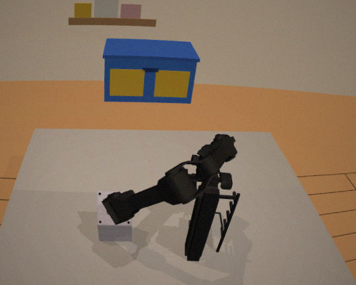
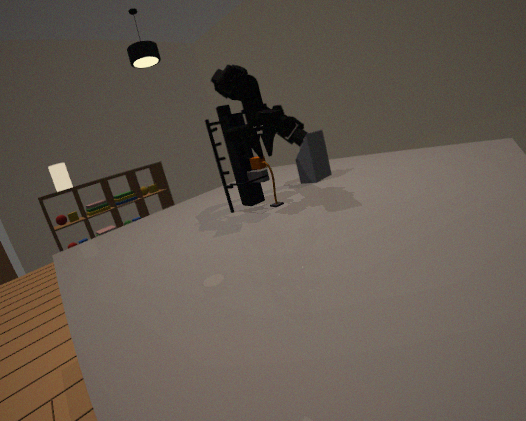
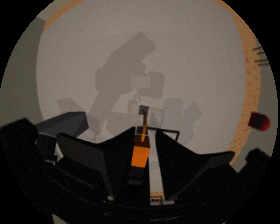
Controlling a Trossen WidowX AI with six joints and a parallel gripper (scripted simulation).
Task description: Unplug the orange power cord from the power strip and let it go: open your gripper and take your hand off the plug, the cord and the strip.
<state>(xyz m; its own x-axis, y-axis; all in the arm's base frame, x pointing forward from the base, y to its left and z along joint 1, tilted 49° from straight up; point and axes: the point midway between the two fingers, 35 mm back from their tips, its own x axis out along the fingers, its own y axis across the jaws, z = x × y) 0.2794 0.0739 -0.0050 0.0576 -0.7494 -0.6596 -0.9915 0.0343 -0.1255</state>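
Observation:
The orange plug (image 2: 257, 163) (image 3: 140, 156) sits on top of a small grey block (image 2: 258, 175), which looks like the power strip; whether it is fully seated is too small to tell. Its orange cord (image 2: 273, 181) (image 3: 145, 122) runs down to a small dark pad (image 2: 277, 204) (image 3: 143, 109) on the table. My gripper (image 2: 265, 156) (image 3: 145, 131) points down with its fingers apart, just above and around the plug's top in view. No clear contact with the plug shows. In the top view, the plug and the fingertips are hidden behind the arm.
A tall black panel (image 1: 202, 227) (image 2: 252, 196) stands close by, with a thin black rack with pegs (image 1: 229, 217) (image 2: 219, 161) beside it. A thin black bracket (image 3: 167, 131) is near the right finger. The arm's base is on a grey box (image 1: 114, 232) (image 2: 314, 158).

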